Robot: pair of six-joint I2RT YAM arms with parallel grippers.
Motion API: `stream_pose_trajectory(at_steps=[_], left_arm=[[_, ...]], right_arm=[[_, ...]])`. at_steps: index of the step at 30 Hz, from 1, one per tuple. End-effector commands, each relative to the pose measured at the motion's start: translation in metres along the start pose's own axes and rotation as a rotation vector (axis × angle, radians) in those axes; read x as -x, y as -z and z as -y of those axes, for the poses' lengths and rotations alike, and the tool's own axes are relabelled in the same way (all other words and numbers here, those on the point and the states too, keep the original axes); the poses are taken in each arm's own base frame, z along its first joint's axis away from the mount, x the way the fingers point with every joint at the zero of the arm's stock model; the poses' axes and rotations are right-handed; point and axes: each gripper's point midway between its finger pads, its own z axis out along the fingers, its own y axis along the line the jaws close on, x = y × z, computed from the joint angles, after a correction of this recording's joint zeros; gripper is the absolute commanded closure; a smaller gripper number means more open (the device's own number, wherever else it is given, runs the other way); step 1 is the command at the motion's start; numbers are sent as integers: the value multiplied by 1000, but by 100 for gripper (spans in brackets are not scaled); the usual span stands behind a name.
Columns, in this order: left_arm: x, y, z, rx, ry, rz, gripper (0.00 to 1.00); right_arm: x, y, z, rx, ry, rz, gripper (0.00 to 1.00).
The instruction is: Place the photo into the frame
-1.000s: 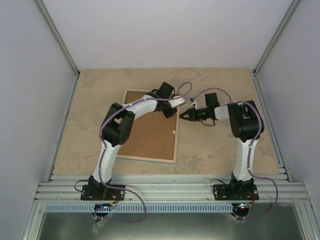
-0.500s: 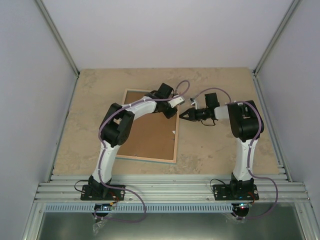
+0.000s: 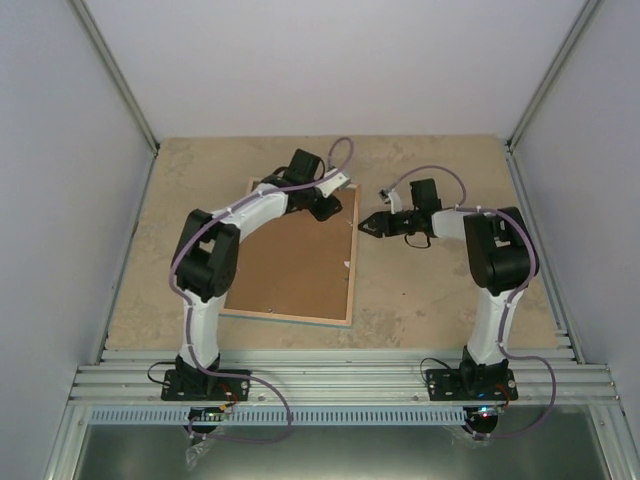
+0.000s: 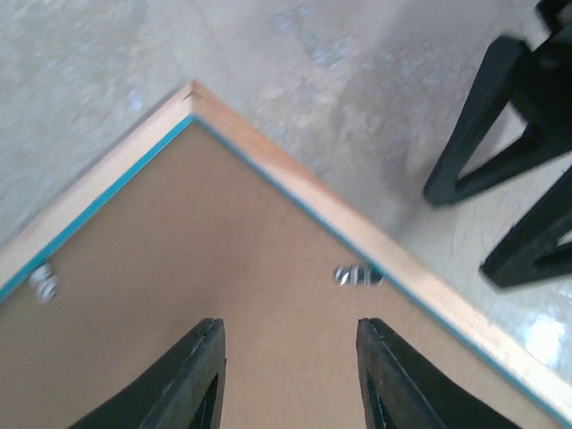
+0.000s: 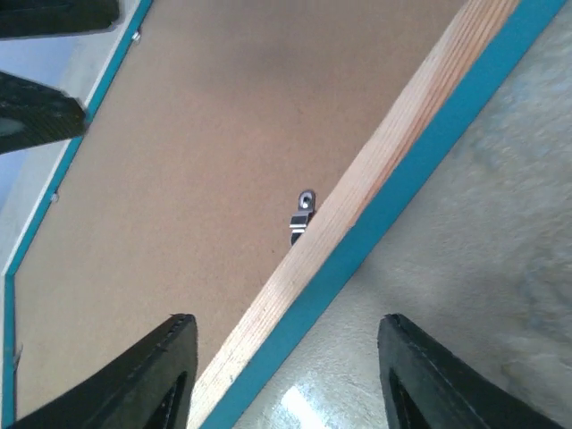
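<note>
Your left gripper (image 4: 288,344) and right gripper (image 5: 286,344) hang released, empty; snag a small metal tab (image 5: 302,214) on the thin turquoise-and-wood frame (image 3: 352,275) and its brown backing board (image 3: 295,265) may lift.

- The frame (image 5: 384,152), under the right gripper (image 5: 284,331), is seen as grained light wood with smooth turquoise paint.
- The backing board (image 5: 197,161) is seen as matt brown fibreboard.
- The clip (image 5: 302,217) is shiny metal.
- The table (image 5: 483,250) is faintly glossy.
</note>
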Motion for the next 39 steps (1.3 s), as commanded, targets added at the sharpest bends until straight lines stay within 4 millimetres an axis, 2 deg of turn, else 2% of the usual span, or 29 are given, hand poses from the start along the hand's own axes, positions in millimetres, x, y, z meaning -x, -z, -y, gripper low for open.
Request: stream_pose_trajectory(at_steps=[1,5,8,10,14,17,22,25,33,39], left_arm=[[-9,45,-24,97,77,8,52],[-50,82,-58,206,188,-36,45],[-88,112,-87,271,302,-75,42],[-112,127,-99,303,355,-105,41],[-151,145,-110,336,438,-156,39],[-170,154,-115,340,491,-170,39],[-199,154,-113,304,538,-230,41],[-213,156,-116,298,582,-247,41],[-222,145,-119,282,650,-263,42],[-229,125,-117,207,674,-276,53]], right_arm=[[20,6,-6,-127,142,-6,41],[28,-6,-4,-209,218,-75,37],[24,-13,-1,-258,284,-132,38],[24,-16,1,-310,344,-154,39],[27,-19,11,-397,451,-206,39],[36,-17,9,-416,528,-218,40],[54,-17,-7,-399,727,-255,51],[65,-21,-12,-377,784,-301,56],[82,-24,-22,-345,822,-325,57],[81,-19,-25,-349,829,-339,58]])
